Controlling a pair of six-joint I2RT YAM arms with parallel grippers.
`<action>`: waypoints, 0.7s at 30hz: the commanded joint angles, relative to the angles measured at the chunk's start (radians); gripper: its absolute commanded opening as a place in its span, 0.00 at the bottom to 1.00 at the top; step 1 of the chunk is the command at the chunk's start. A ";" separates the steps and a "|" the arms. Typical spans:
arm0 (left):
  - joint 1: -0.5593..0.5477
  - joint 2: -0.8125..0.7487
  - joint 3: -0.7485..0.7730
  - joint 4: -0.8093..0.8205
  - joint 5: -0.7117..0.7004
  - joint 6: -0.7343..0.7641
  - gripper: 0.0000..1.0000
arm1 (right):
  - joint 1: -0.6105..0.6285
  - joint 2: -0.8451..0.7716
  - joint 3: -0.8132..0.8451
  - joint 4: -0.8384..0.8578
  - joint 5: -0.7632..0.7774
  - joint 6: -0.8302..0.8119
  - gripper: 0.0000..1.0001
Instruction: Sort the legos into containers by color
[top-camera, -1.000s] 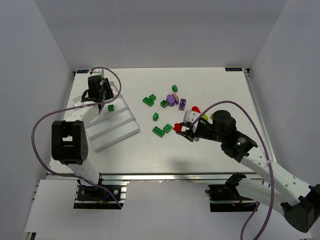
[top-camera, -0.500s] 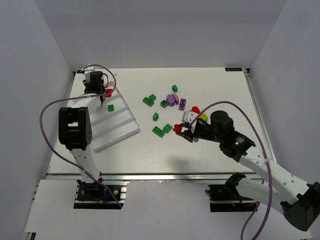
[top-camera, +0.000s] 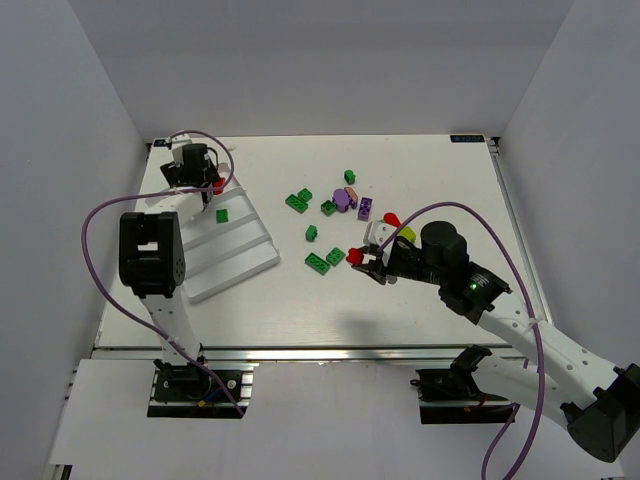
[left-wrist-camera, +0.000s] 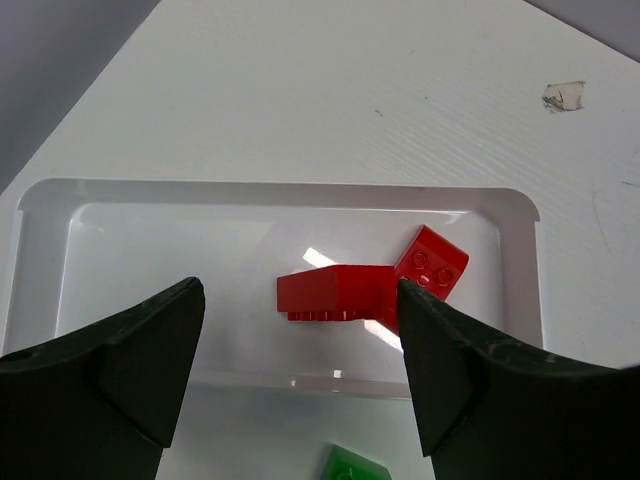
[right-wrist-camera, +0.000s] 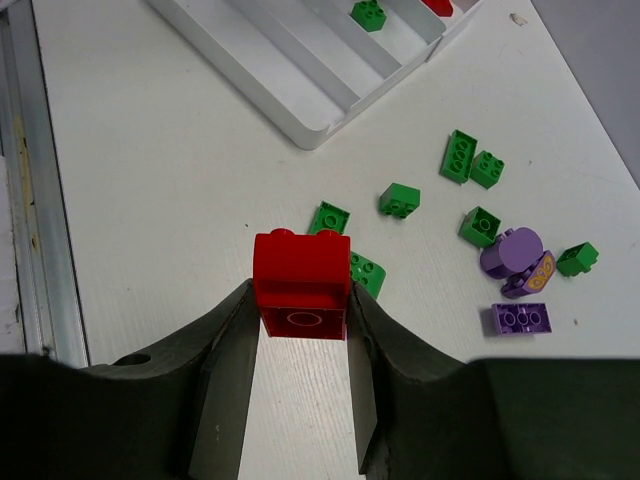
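The white tray (top-camera: 235, 255) lies at the table's left. My left gripper (top-camera: 212, 186) hangs open over its far compartment (left-wrist-camera: 520, 260), where two red bricks (left-wrist-camera: 335, 292) (left-wrist-camera: 432, 265) lie touching, free of the fingers (left-wrist-camera: 150, 350). A green brick (top-camera: 222, 215) sits in the compartment beside it. My right gripper (right-wrist-camera: 300, 300) is shut on a red brick (right-wrist-camera: 301, 285), held above the table next to two green bricks (top-camera: 317, 263) (top-camera: 335, 256). More loose legos lie mid-table: green ones (top-camera: 297, 200), purple ones (top-camera: 342, 199), a red one (top-camera: 391, 217) and a yellow-green one (top-camera: 408, 233).
The tray's near compartments (right-wrist-camera: 300, 120) hold nothing that I can see. White walls close in the table on three sides. A metal rail (top-camera: 350, 350) runs along the near edge, and purple cables loop beside both arms.
My left gripper swung to the tray's far compartment, opened its jaws and released a red brick there beside the other red one. The right gripper has barely moved.
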 joint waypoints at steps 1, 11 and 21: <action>0.001 -0.086 0.020 -0.021 0.035 0.007 0.87 | 0.004 -0.011 0.003 0.050 0.014 0.011 0.00; 0.001 -0.394 -0.202 0.073 0.433 -0.166 0.33 | 0.003 0.006 -0.002 0.076 0.051 0.038 0.00; -0.271 -0.531 -0.379 0.219 0.921 -0.352 0.57 | 0.000 0.018 -0.025 0.117 0.091 0.014 0.00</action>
